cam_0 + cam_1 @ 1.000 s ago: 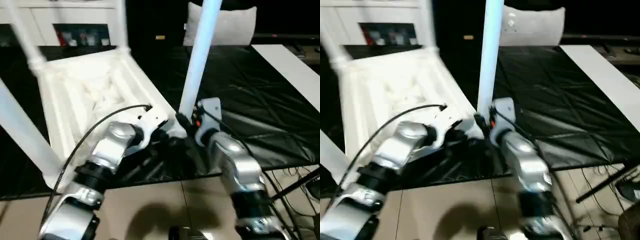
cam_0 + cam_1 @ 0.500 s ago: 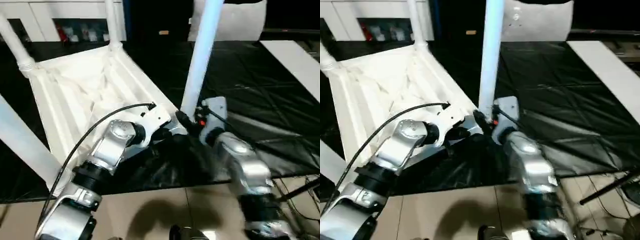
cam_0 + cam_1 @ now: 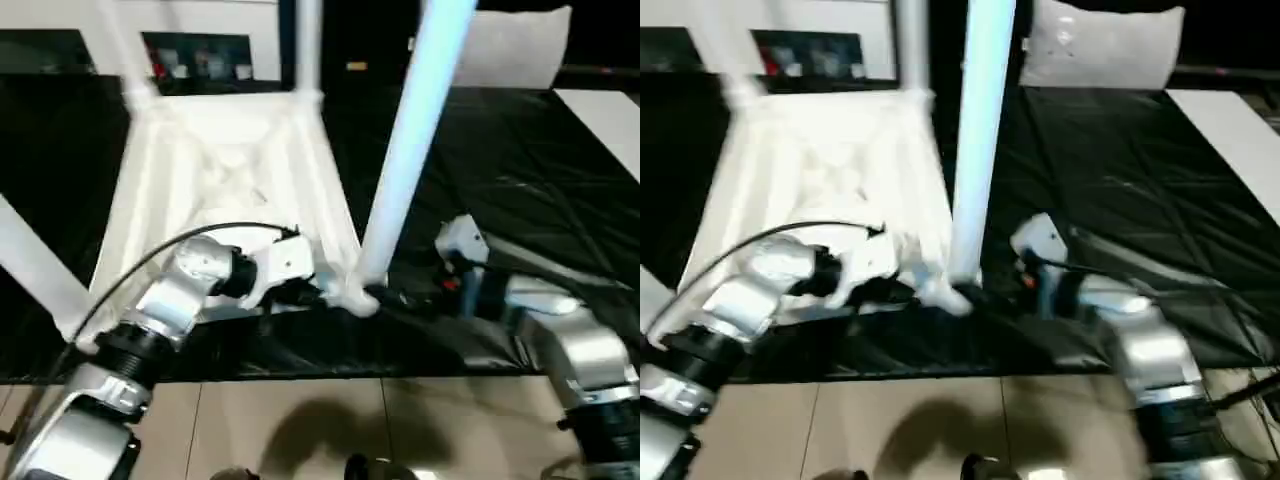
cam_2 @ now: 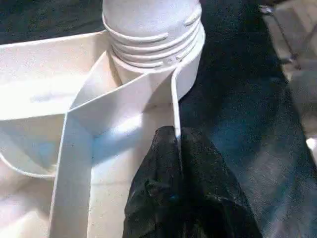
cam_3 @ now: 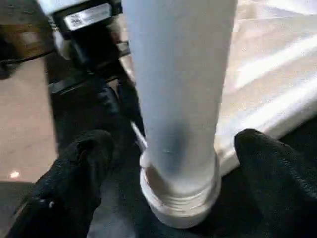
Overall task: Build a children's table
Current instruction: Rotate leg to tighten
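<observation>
The children's table lies upside down on black sheeting, the ribbed white underside of its top (image 3: 220, 170) facing up. A long white leg (image 3: 405, 150) stands in the near right corner socket (image 4: 151, 29). Two more legs (image 3: 305, 45) rise at the far corners, and another leg (image 3: 35, 265) slants at the left. My left gripper (image 4: 176, 134) is shut on the thin rim wall of the top beside that socket. My right gripper (image 5: 178, 148) is open at the leg's base, with one finger (image 5: 74, 168) on each side of it and a gap to both.
Black plastic sheeting (image 3: 520, 170) covers the work surface, and tan floor (image 3: 300, 420) lies at its near edge. A white pillow (image 3: 510, 50) rests at the back. A flat white board (image 3: 610, 110) lies far right, and a white cabinet shelf (image 3: 195, 65) stands behind.
The camera has shifted, so the table sits differently in the picture. My right forearm has swung lower and out to the right, its gripper still at the leg's base. The left gripper stays at the corner.
</observation>
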You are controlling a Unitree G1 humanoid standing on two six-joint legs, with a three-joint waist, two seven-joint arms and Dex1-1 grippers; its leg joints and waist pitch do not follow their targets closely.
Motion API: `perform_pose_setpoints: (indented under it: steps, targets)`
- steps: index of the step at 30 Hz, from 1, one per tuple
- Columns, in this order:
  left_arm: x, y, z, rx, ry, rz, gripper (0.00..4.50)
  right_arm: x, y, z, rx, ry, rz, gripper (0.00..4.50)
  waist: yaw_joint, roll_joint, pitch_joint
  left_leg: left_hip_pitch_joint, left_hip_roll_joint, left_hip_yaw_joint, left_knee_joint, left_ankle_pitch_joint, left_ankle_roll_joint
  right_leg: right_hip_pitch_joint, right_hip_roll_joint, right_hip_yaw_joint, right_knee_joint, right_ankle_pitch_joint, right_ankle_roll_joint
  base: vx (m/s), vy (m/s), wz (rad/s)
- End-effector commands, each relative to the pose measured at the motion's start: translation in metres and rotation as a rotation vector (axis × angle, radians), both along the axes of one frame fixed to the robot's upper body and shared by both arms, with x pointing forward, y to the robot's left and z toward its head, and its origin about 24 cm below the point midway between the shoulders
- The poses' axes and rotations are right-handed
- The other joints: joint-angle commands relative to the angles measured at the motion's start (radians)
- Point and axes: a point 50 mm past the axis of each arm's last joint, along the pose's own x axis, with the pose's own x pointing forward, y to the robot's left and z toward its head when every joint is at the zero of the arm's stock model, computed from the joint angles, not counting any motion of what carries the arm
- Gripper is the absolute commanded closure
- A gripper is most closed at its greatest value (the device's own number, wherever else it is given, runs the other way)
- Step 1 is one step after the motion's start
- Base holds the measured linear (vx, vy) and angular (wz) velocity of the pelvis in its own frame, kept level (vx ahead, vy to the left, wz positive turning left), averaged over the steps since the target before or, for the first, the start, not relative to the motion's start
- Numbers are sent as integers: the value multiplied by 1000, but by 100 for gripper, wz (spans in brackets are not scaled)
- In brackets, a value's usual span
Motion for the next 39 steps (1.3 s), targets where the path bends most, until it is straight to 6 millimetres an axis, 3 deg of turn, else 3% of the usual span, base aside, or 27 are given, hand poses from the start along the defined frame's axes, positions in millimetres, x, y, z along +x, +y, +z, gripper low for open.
perform_pose_setpoints:
  steps: [1,3,7,9,11,16,17,24,33,37,39]
  targets:
    - [-10,-7,-12,97,56,-148,450,-2,2,8,-4,-24,107,19,-4,0,-73,6,60,-9,-57,-53,139,67,-86,58,-38,-141,-254,0,0,0]
    - [-11,-5,-11,117,64,-195,450,-2,2,6,-14,-12,147,44,-1,-2,-72,5,59,-9,-57,-50,142,65,-85,56,-39,-152,-253,0,0,0]
    - [-12,-7,-7,128,71,-254,450,5,3,3,-17,6,161,59,4,-1,-72,6,61,-8,-56,-71,113,63,-86,56,-40,-201,-249,0,0,0]
    - [-12,-7,-7,131,75,-278,450,4,4,3,-16,19,193,98,6,-1,-71,5,60,-8,-56,-85,102,63,-85,56,-42,-223,-243,0,0,0]
    - [-13,-6,-7,139,74,-295,450,3,5,3,-18,34,230,110,10,-3,-72,3,61,-9,-56,-98,96,64,-85,56,-42,-246,-232,0,0,0]
    - [-12,-6,-6,144,75,-309,450,3,7,2,-27,44,273,146,11,-7,-73,2,59,-9,-54,-95,91,63,-86,56,-44,-277,-213,0,0,0]
    - [-12,-6,-6,144,75,-309,450,3,7,2,-28,45,275,154,10,-12,-73,1,58,-9,-54,-95,91,64,-86,55,-44,-279,-211,0,0,0]
    - [-10,-4,-7,145,67,-295,450,2,9,0,-28,64,313,230,12,-12,-74,0,58,-8,-52,-71,105,63,-84,54,-39,-244,-217,0,0,0]
    - [-7,-2,-9,134,82,-229,450,-8,18,-3,31,147,331,254,17,-9,-73,1,59,-8,-53,-68,104,63,-83,54,-40,-252,-212,0,0,0]
    - [-3,-7,-7,86,98,-128,450,-12,24,-8,68,174,283,254,20,-10,-68,4,58,-8,-56,-95,84,60,-85,55,-48,-310,-197,0,0,0]
    - [0,-14,-2,13,119,-39,450,-10,31,-13,101,163,175,254,19,-10,-63,5,57,-9,-59,-121,71,57,-86,55,-55,-375,-179,0,0,0]
